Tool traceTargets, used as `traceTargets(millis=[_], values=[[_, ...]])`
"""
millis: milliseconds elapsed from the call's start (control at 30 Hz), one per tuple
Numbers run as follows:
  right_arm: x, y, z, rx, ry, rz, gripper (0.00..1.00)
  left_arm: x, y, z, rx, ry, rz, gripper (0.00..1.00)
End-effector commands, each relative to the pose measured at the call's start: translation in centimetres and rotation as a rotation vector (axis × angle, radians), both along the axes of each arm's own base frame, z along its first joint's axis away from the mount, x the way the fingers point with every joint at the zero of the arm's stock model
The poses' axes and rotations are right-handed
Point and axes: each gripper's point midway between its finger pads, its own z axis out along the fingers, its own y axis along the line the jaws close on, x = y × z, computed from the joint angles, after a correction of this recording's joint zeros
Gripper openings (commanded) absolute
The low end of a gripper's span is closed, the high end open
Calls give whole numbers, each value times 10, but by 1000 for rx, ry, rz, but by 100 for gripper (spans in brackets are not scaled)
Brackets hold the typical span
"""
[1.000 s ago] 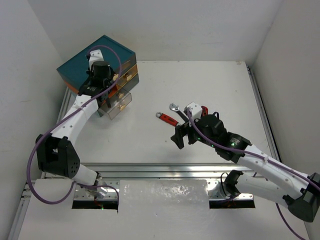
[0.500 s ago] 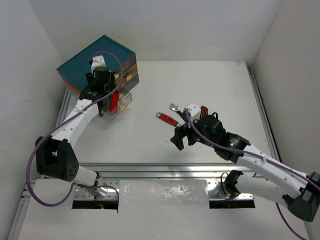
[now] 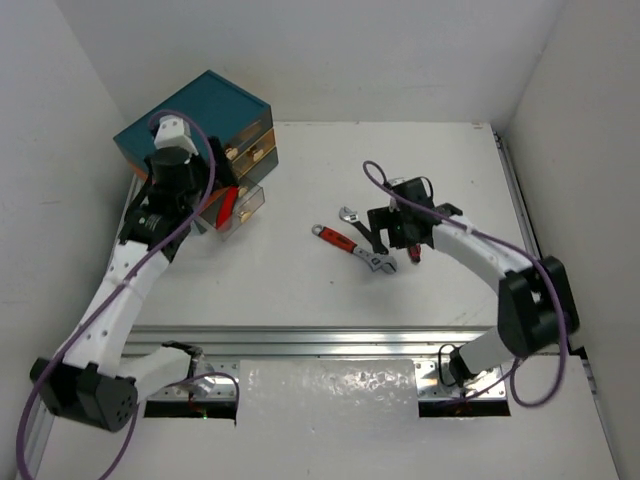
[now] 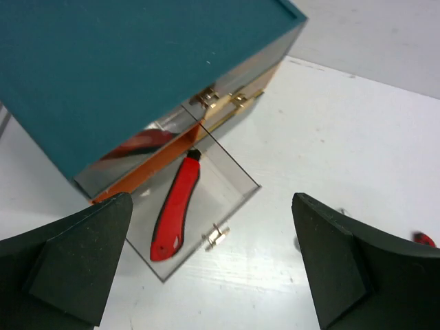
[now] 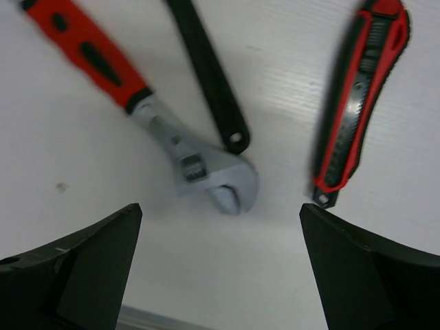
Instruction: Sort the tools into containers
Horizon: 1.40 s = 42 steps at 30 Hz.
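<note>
Three tools lie loose on the white worktop (image 3: 300, 300): a red-handled adjustable wrench (image 5: 103, 62), a black-handled wrench (image 5: 210, 82) crossing just beside its head, and a red-and-black cutter (image 5: 357, 103) a little apart from both. A fourth, a red-handled tool (image 4: 175, 210), lies flat in the pulled-out bottom drawer (image 4: 237, 189) of the teal-topped cabinet (image 4: 117, 69). A second ago the left arm was bent over that drawer and no red showed in it. Now the left claw (image 4: 210, 227) has drawn back above it, fingers spread wide and holding nothing, so one tool looks sorted, though the drawer is open and probably needs closing. Over the same second the right claw (image 5: 220, 234) has swung right and down to hang close by the wrenches and cutter, spread and empty, which suggests the next pick comes from this cluster. The drawer is smoky clear plastic with thin walls and a small brass-toned knob (image 4: 216, 236). The drawer just above it is amber. The adjustable wrench has a grippy red sleeve with dark insets and a dull silver head. The black wrench is a slim bar with a hole at its end. The cutter is a ribbed, tapered body that should pinch easily across its width.
</note>
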Motion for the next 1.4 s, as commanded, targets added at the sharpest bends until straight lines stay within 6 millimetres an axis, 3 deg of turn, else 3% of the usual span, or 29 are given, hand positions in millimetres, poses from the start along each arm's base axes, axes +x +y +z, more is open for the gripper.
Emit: traceTargets(millis=[0, 167, 267, 367, 400, 433, 467, 567, 600, 667, 733, 767, 800, 833, 867, 900, 933, 1100, 1233, 1367], values=[[32, -36, -8, -75, 45, -104, 96, -31, -18, -7, -32, 26, -124, 100], [60, -62, -38, -106, 117, -186, 90, -58, -17, -21, -10, 19, -164, 100], [74, -73, -55, -97, 172, -225, 87, -62, -22, -34, -16, 36, -197, 100], [72, -82, -84, -99, 262, -239, 80, -63, -29, -45, -36, 55, -233, 100], [72, -82, -88, -96, 279, -239, 74, -63, -33, -47, -49, 56, -248, 100], [70, -83, -95, -96, 298, -239, 57, -63, -35, -49, -57, 56, -255, 100], [69, -82, -97, -86, 297, -240, 49, -63, -36, -49, -66, 55, -261, 100], [70, -76, -93, -60, 287, -221, 18, -63, -46, -46, -120, 49, -287, 100], [70, -77, -91, -60, 278, -219, 12, -65, -58, -46, -175, 52, -335, 100], [75, -70, -69, -58, 211, -199, 4, -64, -72, -46, -247, 45, -379, 100], [76, -59, -50, -74, 125, -159, 3, -64, -102, -38, -380, 5, -494, 100], [78, -38, -22, -68, 17, -101, 2, -68, -118, -35, -456, 3, -533, 100], [77, -25, -8, -69, -47, -59, 3, -68, -132, -22, -496, -61, -601, 100], [70, 4, 7, -55, -105, 28, 3, -67, -144, -15, -531, -88, -634, 100], [66, 20, 32, -4, -202, 69, 3, -75, -163, -9, -593, -83, -675, 100], [56, 41, 43, 63, -231, 136, 3, -72, -171, 4, -618, -139, -686, 100], [45, 63, 53, 113, -265, 184, 3, -71, -179, 4, -646, -134, -687, 100], [-21, 131, 116, 496, -403, 423, 3, -77, -213, 7, -806, -114, -680, 99], [-47, 153, 147, 584, -446, 515, 3, -80, -235, 2, -820, -67, -718, 96], [-59, 161, 172, 643, -475, 542, 4, -86, -252, -2, -836, -51, -762, 84]])
